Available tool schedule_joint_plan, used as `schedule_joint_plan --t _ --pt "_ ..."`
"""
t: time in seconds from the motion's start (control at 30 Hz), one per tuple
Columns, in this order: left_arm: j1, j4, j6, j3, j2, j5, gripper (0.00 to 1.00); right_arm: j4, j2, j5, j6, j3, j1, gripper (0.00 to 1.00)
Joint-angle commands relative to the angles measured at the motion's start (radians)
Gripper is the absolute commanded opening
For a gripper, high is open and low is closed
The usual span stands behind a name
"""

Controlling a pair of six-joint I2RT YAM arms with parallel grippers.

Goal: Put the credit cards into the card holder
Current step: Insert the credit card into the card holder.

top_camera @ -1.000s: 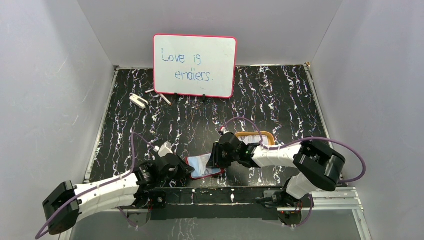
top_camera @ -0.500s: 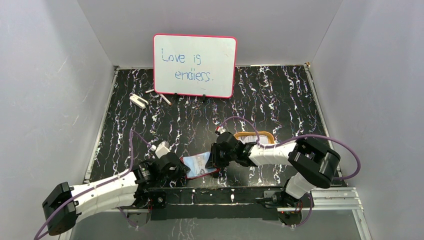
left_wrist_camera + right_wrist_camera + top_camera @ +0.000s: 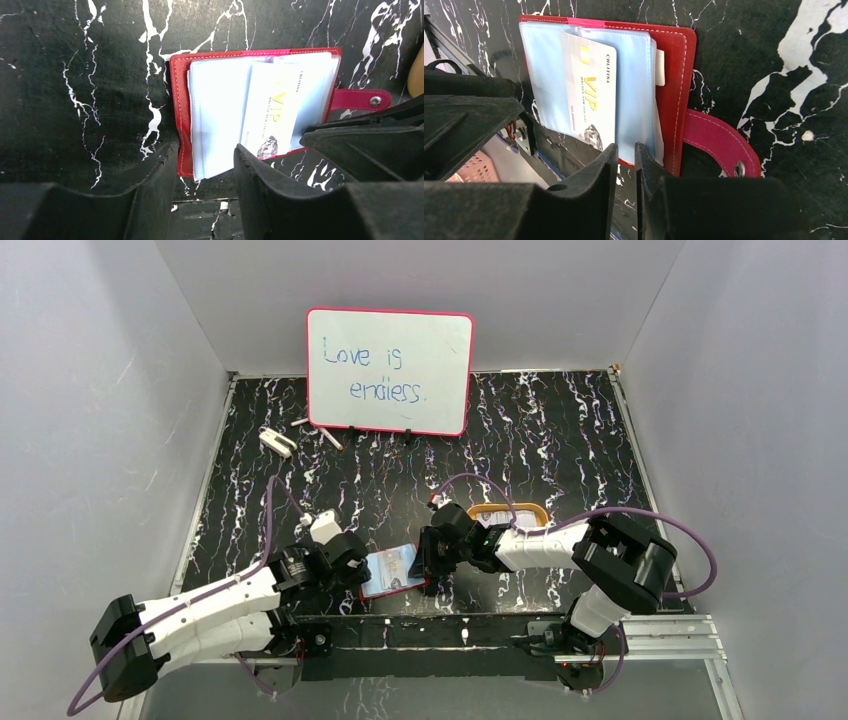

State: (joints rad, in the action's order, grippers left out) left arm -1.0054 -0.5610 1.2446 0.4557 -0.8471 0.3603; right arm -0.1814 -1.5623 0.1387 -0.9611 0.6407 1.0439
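The card holder [image 3: 393, 572], a red bifold wallet, lies open on the black marbled table between my two grippers. Its pale blue pockets face up in the left wrist view [image 3: 180, 100] and the right wrist view [image 3: 674, 75]. A whitish credit card [image 3: 272, 112] printed "VIP" sits in the pockets and also shows in the right wrist view [image 3: 591, 100]. My left gripper [image 3: 206, 147] is open and straddles the wallet's near left corner [image 3: 358, 562]. My right gripper [image 3: 626, 146] is nearly shut at the wallet's edge, beside the snap tab [image 3: 719, 142], holding nothing [image 3: 432, 562].
An orange-rimmed tray [image 3: 535, 510] with pale contents stands behind my right arm. A pink-framed whiteboard [image 3: 390, 370] stands at the back. Small white items [image 3: 275, 440] lie at the back left. A metal rail [image 3: 430, 630] runs along the near edge.
The wallet has slid a little left and lies flatter. Both grippers have shifted left with it, and the left wrist has moved slightly away from the rail.
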Motion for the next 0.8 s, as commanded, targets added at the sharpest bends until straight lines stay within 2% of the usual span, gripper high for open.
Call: schedule_joint_plan --t 0.0,0.1,0.23,0.5,0.77 --pt "0.001 -0.146 -0.060 0.082 -0.033 0.065 0.46 0.011 -0.018 -0.013 0.027 0.033 0.002 0.28" --pt "0.000 -0.159 -0.053 0.087 -0.050 0.071 0.49 0.013 -0.021 -0.013 0.028 0.033 0.002 0.28" --pt "0.001 -0.099 -0.054 0.040 -0.061 0.061 0.47 0.002 -0.018 -0.009 0.028 0.028 0.002 0.28" --pt "0.000 0.058 -0.054 -0.021 -0.109 0.032 0.38 0.003 -0.006 0.006 0.034 0.041 0.001 0.29" --pt "0.004 0.116 -0.081 -0.039 -0.153 0.028 0.26 0.022 0.042 -0.004 0.037 0.041 0.001 0.32"
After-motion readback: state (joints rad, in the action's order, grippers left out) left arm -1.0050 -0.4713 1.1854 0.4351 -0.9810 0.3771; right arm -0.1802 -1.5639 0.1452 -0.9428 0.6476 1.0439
